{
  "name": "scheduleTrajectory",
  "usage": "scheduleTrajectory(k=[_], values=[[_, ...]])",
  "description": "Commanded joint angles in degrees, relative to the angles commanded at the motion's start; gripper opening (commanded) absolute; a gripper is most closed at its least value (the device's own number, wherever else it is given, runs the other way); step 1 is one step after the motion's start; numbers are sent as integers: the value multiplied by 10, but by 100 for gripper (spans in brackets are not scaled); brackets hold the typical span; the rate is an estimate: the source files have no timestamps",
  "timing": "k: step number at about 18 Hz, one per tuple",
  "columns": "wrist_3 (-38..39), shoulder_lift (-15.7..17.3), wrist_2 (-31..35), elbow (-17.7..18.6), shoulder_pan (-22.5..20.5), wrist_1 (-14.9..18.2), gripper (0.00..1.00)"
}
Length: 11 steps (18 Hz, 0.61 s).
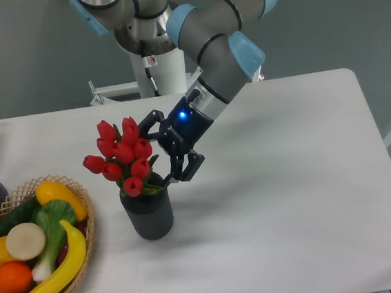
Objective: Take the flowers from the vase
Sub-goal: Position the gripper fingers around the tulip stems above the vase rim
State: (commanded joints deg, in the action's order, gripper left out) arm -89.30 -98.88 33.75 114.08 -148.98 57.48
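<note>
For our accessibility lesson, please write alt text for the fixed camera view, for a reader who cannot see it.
A robot arm's open hand reaches in beside red flowers standing in a dark ribbed vase on a white table. At the left edge sits a wicker basket of fruit and vegetables.

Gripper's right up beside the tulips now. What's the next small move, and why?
Probably ease the gripper a little further left so its open fingers straddle the flowers just above the vase mouth, then close. The jaws are spread and sit at the bunch's right edge, but nothing is between them yet, and the stems look gathered right at the rim.
</note>
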Motion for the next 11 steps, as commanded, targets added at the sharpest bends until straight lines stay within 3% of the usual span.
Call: scheduleTrajectory(k=[11], values=[[14,-15,-27,-9,16,-4,100]])
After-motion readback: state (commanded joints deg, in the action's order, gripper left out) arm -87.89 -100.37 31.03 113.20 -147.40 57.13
